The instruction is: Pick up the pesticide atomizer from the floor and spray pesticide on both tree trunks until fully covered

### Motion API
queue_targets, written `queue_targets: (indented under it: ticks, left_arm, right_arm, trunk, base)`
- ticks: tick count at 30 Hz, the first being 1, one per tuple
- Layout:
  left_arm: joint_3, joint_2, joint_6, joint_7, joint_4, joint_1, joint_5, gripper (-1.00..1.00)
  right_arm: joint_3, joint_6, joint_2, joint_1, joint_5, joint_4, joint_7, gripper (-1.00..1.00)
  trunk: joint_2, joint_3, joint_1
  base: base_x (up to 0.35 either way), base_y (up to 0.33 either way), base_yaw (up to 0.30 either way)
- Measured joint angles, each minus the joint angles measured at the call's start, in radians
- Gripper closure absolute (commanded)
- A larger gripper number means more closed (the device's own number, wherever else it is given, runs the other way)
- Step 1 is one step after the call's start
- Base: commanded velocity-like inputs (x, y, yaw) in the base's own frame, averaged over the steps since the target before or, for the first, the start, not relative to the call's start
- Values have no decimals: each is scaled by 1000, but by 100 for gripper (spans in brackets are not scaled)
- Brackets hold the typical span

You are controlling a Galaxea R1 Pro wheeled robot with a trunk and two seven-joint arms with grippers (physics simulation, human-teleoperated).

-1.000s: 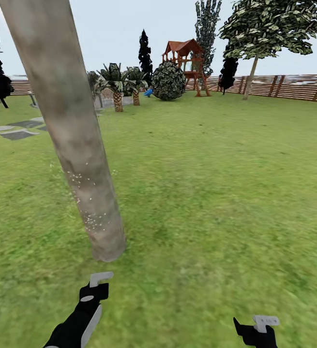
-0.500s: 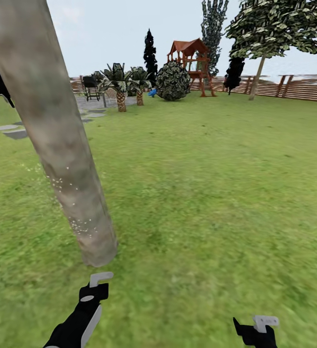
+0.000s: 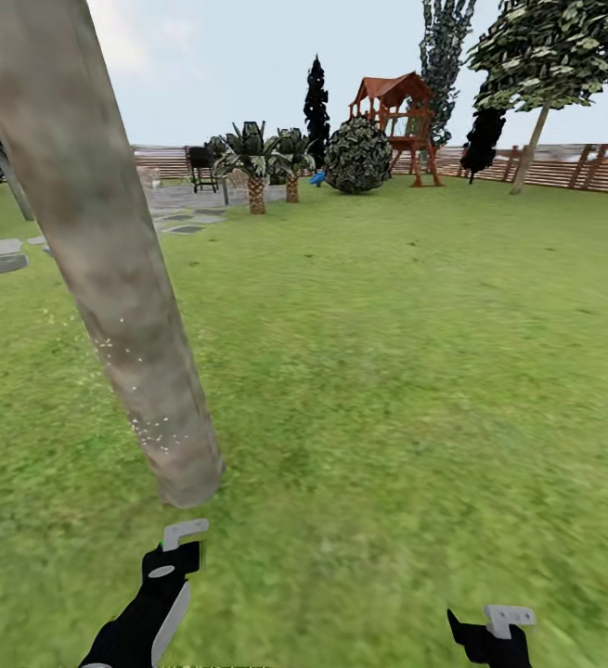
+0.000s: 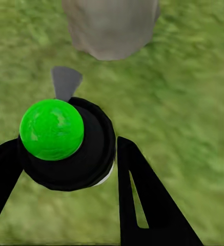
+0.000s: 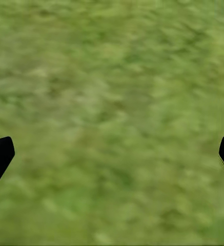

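Nearest, left pincer (image 4: 65,159) closed around the pesticide atomizer (image 4: 65,146) (green cap, black body), just short of the tree trunk (image 3: 109,269). Right pincer (image 5: 112,154) spread wide, empty, over grass (image 3: 415,371). On the trunk's lower part, white pesticide specks (image 3: 146,427). Far beyond the trunk, a second tree (image 3: 545,65) against the fence (image 3: 573,167).

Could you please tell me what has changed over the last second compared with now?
The head camera has swung left: the playset, bush and fence slid rightward in its view, so the things themselves did not move. A green edge now shows at the left gripper, which holds the atomizer. White specks stay on the trunk; the right gripper stays open over grass.
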Motion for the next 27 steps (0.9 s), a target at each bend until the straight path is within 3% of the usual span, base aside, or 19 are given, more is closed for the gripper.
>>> queue_targets:
  ticks: [3,12,27]
  left_arm:
    - [20,-2,-2,6,1,0,2,100]
    - [22,-1,-3,8,3,0,2,100]
    - [22,-1,-3,8,3,0,2,100]
  right_arm:
    - [0,0,0,0,0,0,0,-100]
    - [0,0,0,0,0,0,0,-100]
    - [0,0,0,0,0,0,1,-100]
  trunk:
    - [0,0,0]
    - [0,0,0]
    - [0,0,0]
  base:
    - [0,-271,276]
    - [0,-272,262]
    - [0,-271,17]
